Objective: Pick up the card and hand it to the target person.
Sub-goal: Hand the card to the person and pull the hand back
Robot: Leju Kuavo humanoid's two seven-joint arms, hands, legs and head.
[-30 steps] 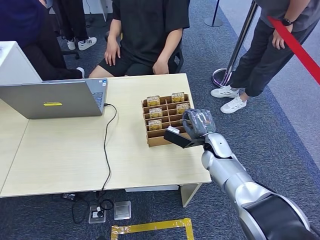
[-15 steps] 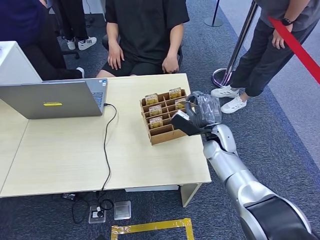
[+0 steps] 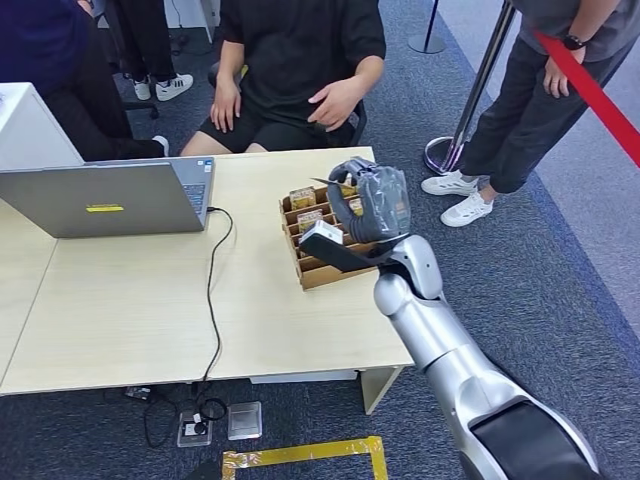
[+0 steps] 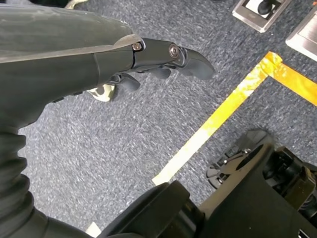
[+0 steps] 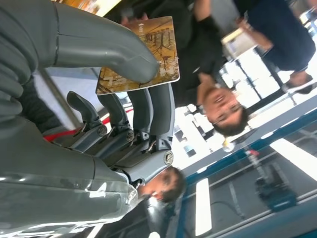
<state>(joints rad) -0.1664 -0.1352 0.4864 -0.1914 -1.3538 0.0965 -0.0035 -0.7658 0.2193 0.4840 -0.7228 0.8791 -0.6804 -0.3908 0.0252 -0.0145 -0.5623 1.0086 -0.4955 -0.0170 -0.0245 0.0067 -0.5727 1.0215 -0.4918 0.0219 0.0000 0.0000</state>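
My right hand (image 3: pixel 371 200) is raised above the brown card box (image 3: pixel 326 270) near the table's far right side. It pinches a brown patterned card (image 5: pixel 149 54) between thumb and fingers, and the card (image 3: pixel 332 184) points toward the seated person in black (image 3: pixel 302 60). That person's hand (image 3: pixel 336 103) is lifted just beyond the table's far edge. My left hand (image 4: pixel 149 59) hangs over the carpet with fingers slightly apart and nothing in it.
The box holds several more cards (image 3: pixel 304 198). A grey laptop (image 3: pixel 106 197) sits at the table's left with a black cable (image 3: pixel 215 300) running off the front edge. A person stands at the right behind a red barrier tape (image 3: pixel 596 100). Yellow floor tape (image 4: pixel 224 114) lies below.
My right hand has risen and swung left and toward the seated person, carrying the card above the box. The seated person has lifted a hand off the lap.
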